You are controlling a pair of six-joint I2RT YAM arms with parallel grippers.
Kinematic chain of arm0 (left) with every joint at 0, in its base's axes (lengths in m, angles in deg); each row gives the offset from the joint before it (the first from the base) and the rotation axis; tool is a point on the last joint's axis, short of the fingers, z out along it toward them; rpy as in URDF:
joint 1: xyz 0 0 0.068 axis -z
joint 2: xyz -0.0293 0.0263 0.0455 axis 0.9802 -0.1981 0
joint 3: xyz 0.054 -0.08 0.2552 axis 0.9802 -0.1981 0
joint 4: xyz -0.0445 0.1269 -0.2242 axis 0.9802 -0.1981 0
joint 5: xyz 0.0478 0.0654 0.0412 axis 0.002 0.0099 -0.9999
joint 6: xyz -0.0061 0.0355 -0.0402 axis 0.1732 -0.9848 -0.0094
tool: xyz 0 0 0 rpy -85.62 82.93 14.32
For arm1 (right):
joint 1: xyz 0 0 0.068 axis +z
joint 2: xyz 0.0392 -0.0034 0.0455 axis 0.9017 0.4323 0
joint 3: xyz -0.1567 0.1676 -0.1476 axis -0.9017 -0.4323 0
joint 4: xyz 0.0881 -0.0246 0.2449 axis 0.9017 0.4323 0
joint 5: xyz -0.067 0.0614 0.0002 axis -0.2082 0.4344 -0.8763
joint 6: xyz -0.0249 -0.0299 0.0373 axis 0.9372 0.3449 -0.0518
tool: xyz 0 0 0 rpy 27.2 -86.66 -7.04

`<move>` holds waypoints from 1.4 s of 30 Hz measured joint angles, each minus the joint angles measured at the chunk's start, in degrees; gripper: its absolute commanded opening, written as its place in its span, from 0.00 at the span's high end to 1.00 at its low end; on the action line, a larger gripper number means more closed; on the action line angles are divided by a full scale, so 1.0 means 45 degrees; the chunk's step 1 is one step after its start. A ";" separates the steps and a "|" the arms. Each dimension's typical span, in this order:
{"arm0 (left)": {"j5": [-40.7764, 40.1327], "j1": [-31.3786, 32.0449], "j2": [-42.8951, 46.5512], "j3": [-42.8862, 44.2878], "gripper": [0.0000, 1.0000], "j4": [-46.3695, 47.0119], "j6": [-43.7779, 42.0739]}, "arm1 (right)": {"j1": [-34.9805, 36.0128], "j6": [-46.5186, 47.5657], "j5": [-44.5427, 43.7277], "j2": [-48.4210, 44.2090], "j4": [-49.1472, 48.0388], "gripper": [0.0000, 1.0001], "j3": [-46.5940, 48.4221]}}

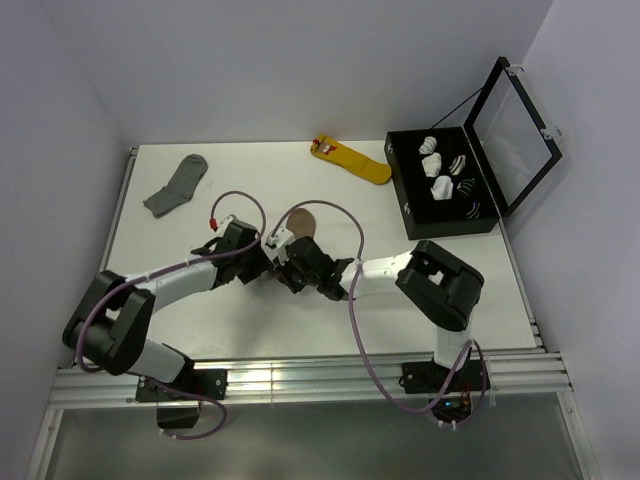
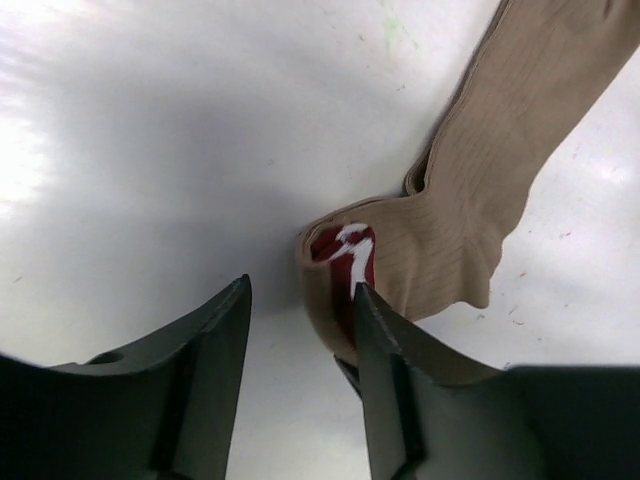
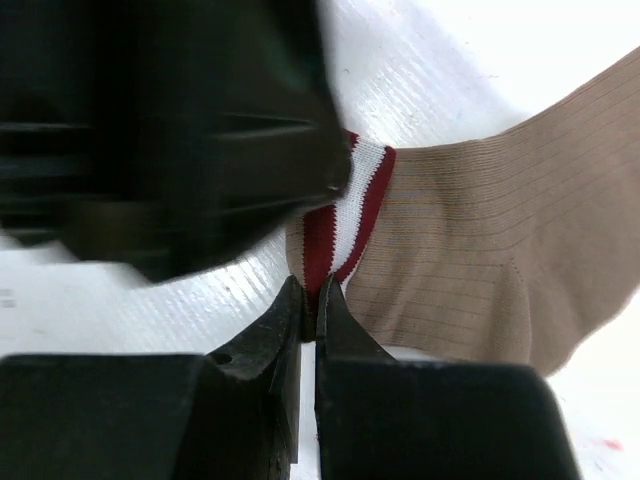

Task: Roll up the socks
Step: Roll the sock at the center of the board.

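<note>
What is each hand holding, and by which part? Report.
Right hand pinches the tan sock by its striped cuff; left hand is open, holding nothing.

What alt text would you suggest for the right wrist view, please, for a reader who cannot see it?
The right end effector is pinched shut on the red-and-white striped cuff of a tan sock lying on a white table. A dark, blurred part of the left arm looms over the cuff at upper left.

Left claw [image 2: 302, 288] parted and low, right claw [image 3: 310, 292] close beside it, pinched shut on the sock [image 3: 480, 240].
</note>
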 measured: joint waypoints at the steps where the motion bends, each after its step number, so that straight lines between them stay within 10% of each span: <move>1: -0.0146 -0.0005 0.0277 -0.0175 0.47 -0.0019 0.0083 | -0.0238 -0.0291 0.0505 -0.0019 -0.0015 1.00 0.0000; 10: -0.1219 -0.0058 0.2997 -0.1559 0.44 0.0559 0.0767 | -0.2982 -0.3492 0.5523 0.0097 -0.0831 1.00 -0.0350; 21: -0.0607 -0.0058 0.1889 -0.1719 0.49 0.2001 0.0767 | -0.5212 -0.7733 1.0263 0.2448 -0.3925 1.00 -0.0471; 42: -0.0185 0.0141 0.0549 -0.2278 0.44 0.4745 0.1035 | -0.6071 -0.9908 1.2390 0.3779 -0.4896 1.00 -0.0034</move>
